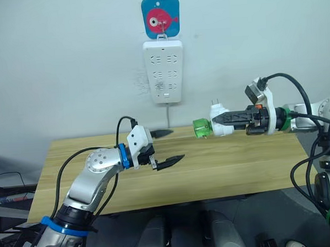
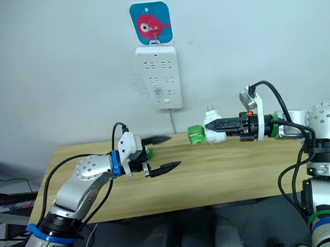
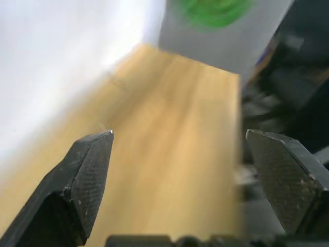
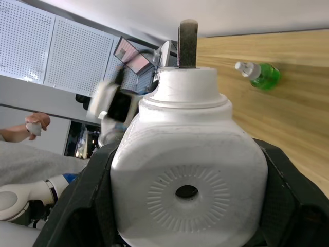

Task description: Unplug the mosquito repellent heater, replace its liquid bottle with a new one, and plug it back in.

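The mosquito repellent heater [image 1: 220, 130] is a small white unit with a round vent hole [image 4: 186, 192] and metal prongs [image 4: 188, 43]. It hangs in the air over the table's back edge, below and to the right of the wall power strip. A green liquid bottle [image 1: 200, 127] sticks out of its left end. My right gripper [image 1: 217, 118] is shut on the heater's body. A second green bottle [image 4: 259, 76] lies on the table, just behind my left gripper [image 1: 177, 144]. That gripper hovers open and empty over the table's left half.
A tall white power strip [image 1: 163, 71] hangs on the wall under a blue fish hook [image 1: 160, 16], its cord running down behind the wooden table [image 1: 233, 164]. A person's hand [image 4: 36, 123] shows far off in the right wrist view.
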`<state>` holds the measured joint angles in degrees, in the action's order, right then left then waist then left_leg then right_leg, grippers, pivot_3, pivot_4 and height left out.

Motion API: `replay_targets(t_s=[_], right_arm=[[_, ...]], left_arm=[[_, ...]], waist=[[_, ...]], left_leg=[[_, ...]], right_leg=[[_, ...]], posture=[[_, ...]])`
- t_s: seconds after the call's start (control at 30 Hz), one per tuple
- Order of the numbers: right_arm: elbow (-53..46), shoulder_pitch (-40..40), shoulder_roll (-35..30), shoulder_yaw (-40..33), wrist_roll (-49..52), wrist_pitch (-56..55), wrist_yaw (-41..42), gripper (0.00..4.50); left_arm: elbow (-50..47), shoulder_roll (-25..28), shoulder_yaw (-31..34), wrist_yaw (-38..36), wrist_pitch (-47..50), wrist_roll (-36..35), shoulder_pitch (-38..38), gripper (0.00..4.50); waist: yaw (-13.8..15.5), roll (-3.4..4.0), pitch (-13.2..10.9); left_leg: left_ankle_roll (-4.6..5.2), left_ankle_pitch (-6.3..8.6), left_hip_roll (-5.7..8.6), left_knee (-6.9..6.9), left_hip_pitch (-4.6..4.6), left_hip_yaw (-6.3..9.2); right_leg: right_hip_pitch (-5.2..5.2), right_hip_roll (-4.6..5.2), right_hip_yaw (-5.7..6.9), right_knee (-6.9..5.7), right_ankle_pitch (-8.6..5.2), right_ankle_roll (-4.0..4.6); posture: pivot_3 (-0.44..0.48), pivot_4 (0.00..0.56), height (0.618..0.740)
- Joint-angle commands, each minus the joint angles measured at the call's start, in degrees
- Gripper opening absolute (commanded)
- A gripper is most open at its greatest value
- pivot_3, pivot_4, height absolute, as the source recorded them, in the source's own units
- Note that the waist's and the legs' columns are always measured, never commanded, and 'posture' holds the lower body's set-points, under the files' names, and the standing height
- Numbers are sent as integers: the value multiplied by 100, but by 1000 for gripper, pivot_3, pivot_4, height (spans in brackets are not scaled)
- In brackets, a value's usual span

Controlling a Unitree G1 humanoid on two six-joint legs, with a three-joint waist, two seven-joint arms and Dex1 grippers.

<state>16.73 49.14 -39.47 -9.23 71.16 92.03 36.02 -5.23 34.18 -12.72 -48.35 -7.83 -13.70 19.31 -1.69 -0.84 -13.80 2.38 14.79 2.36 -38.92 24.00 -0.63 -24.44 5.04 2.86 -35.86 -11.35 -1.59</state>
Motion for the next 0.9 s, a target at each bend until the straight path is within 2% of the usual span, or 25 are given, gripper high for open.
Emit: replay_targets(t_s=[0.03, 0.13, 0.23, 0.3, 0.6, 0.7, 0.87, 0.9], right_arm=[[55, 186, -3, -129, 295, 47, -43, 3001], [70, 192, 41, -94, 409, 47, -119, 3001], [38, 168, 99, -60, 569, 47, -238, 3001], [3, 147, 133, -41, 668, 47, -328, 3001], [-124, 26, 203, 13, 1222, 47, -757, 3001], [-178, -21, 202, 36, 1423, 47, -887, 3001], [-258, -97, 131, 111, 1691, 47, -1030, 3001], [-269, -99, 115, 131, 1712, 47, -1035, 3001]], left_arm=[[848, -96, -12, 1039, -3134, 2145, 363, 4471], [1246, -343, 4, 1465, -3916, 2534, 621, 4471], [1490, -538, -69, 1772, -4381, 2945, 848, 4471], [1625, -650, -94, 1943, -4548, 3134, 989, 4471], [1910, -878, -308, 2260, -4866, 3410, 1364, 4471], [1895, -849, -376, 2243, -4892, 3383, 1342, 3920], [1921, -805, -408, 2193, -4876, 3266, 1320, 2301], [1932, -801, -422, 2156, -4856, 3185, 1329, 2249]], waist=[[4, 1, 1], [-3, 3, 2], [-8, 2, 2], [-8, 2, 2], [-12, 1, 3], [-12, 1, 3], [-12, 0, 5], [-12, 0, 5]], left_leg=[[0, 0, 0, 1, 0, 0], [7, 4, -1, 6, 0, 0], [9, 5, -1, 3, 44, -2], [9, 3, -2, -3, 76, -5], [22, -3, -2, -12, 77, -11], [27, -7, -2, -13, 77, -12], [30, -9, -2, -15, 76, -13], [31, -10, -2, -15, 76, -14]], right_leg=[[-1, 1, 1, 0, 3, -3], [-4, 4, 1, -1, 16, -25], [-58, 4, 2, -14, 25, -40], [-93, 1, 5, -24, 33, -46], [-85, 1, 27, -24, 46, -67], [-85, 0, 28, -27, 49, -70], [-85, -1, 27, -29, 51, -72], [-85, -1, 25, -29, 52, -73]], posture=[[-141, 207, 740], [-141, 207, 740], [-137, 205, 740], [-142, 202, 740], [-139, 192, 740], [-136, 189, 740], [-131, 183, 740], [-129, 183, 740]])
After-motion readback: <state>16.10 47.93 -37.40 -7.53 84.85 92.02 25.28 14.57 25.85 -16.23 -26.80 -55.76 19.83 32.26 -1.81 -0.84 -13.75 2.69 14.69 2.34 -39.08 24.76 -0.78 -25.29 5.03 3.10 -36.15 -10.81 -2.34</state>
